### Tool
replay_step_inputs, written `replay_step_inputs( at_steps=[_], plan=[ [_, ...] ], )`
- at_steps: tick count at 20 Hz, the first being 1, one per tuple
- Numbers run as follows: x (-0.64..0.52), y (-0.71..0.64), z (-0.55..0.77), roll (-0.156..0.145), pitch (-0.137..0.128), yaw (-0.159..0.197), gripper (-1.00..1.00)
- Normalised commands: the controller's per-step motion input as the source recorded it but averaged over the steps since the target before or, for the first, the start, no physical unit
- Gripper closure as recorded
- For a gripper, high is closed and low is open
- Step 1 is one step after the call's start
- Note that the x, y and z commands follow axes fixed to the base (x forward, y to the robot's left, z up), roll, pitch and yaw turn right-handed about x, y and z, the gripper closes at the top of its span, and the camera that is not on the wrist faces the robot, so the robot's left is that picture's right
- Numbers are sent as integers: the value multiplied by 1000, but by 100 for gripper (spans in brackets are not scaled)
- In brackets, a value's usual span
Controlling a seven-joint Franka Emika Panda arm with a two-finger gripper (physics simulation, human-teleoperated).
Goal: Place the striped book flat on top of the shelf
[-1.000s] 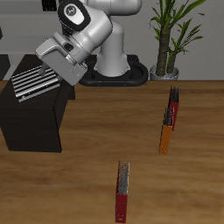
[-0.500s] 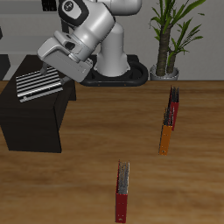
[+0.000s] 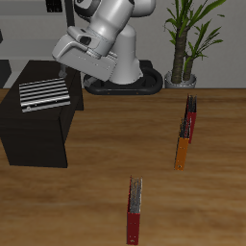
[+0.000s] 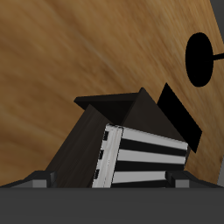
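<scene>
Exterior view, one striped book (image 3: pixel 45 95), one shelf (image 3: pixel 38 130)

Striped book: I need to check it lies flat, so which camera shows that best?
The exterior view: the striped book lies flat on the shelf top, whole cover visible, end effector apart from it. The wrist view shows only part of the cover from close above.
</scene>
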Motion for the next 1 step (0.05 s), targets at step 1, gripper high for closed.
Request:
replay_step_inputs(
  at_steps=[1],
  plan=[
    [14, 216, 0, 104, 47, -67, -100]
  ],
)
